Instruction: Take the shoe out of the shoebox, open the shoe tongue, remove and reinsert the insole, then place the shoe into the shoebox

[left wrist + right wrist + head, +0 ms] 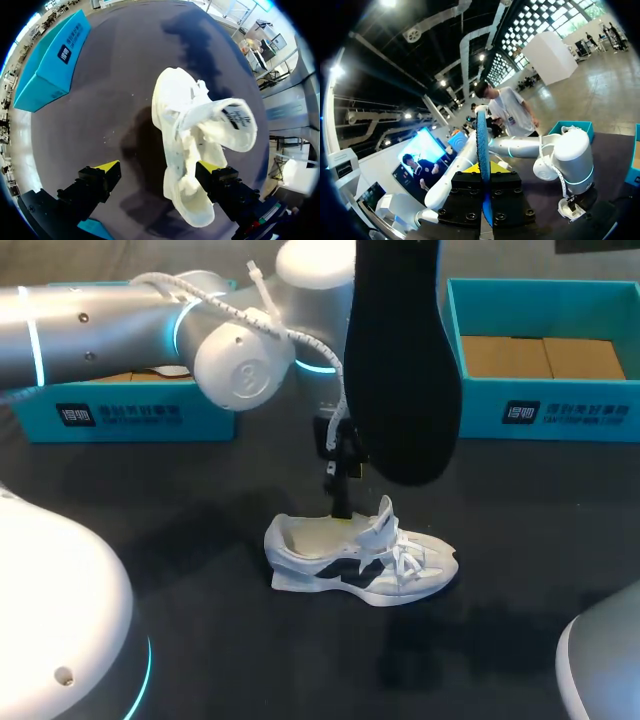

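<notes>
— Where's the shoe?

— On its sole on the worktop, out of the box. Its length runs across in front of me, heel towards my left arm's side, toe towards my right. The tongue is pulled up, so the mouth gapes.

— And the left pincer?

— It comes straight down at the heel end, spread wide. One finger lies at the heel collar, the other stands over bare worktop, so it grips nothing.

— The insole?

— Clamped edge-on in the right pincer, hanging upright above and just behind the shoe, its length vertical. I'd judge it must tip over to lie along the shoe before it slides in, toe first.

— So which arm is nearer the shoe?

— The left; the right is held high.

— Beyond that?

— Two teal boxes, one far left, one far right, the right one open.
</notes>
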Controlling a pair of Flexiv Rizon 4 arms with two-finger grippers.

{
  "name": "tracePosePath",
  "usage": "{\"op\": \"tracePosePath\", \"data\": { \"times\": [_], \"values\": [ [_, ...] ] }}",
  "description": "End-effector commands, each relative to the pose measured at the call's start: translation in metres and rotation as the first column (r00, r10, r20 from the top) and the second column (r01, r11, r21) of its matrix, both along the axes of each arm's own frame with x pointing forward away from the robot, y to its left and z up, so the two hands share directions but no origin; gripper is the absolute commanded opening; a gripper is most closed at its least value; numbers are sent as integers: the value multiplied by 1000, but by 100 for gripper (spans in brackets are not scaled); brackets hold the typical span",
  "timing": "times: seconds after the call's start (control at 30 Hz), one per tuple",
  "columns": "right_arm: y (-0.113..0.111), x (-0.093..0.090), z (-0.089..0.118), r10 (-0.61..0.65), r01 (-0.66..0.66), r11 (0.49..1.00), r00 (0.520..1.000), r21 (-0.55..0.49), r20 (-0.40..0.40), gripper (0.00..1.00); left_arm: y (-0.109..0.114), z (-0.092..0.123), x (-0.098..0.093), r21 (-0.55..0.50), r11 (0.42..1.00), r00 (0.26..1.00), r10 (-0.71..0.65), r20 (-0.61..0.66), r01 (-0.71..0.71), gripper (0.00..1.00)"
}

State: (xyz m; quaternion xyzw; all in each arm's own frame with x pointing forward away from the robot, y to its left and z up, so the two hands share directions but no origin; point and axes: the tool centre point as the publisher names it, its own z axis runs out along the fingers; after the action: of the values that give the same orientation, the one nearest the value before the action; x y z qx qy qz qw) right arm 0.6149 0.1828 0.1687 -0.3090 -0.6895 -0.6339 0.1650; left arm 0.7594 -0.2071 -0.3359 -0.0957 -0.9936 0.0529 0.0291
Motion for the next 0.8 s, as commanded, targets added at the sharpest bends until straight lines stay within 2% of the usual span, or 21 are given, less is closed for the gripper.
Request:
{"op": "tracePosePath", "data": {
  "times": [0.03,0.37,0.6,0.67,0.73,0.77,0.8],
  "values": [
    [4,2,1,2,-2,1000,1000,-1,-1,0,-4,-19,5,-2,1000,1000,-4,-11,4,100],
    [4,2,1,2,-2,1000,1000,-1,-1,0,-5,-47,3,-4,1000,1000,-15,-6,15,100],
    [4,2,1,2,-2,1000,1000,-1,-1,0,-6,-53,-1,-11,1000,1000,-20,1,20,99],
    [4,2,1,2,-2,1000,1000,-1,-1,0,-6,-55,-2,-10,1000,1000,-19,12,19,90],
    [4,2,1,2,-2,1000,1000,-1,-1,0,-6,-57,-3,-11,1000,1000,-20,10,20,86],
    [4,2,1,2,-2,1000,1000,-1,-1,0,-6,-58,-4,-10,1000,1000,-20,11,21,77],
    [4,2,1,2,-2,1000,1000,-1,-1,0,-6,-58,-5,-10,1000,1000,-21,12,21,58]
  ]
}}
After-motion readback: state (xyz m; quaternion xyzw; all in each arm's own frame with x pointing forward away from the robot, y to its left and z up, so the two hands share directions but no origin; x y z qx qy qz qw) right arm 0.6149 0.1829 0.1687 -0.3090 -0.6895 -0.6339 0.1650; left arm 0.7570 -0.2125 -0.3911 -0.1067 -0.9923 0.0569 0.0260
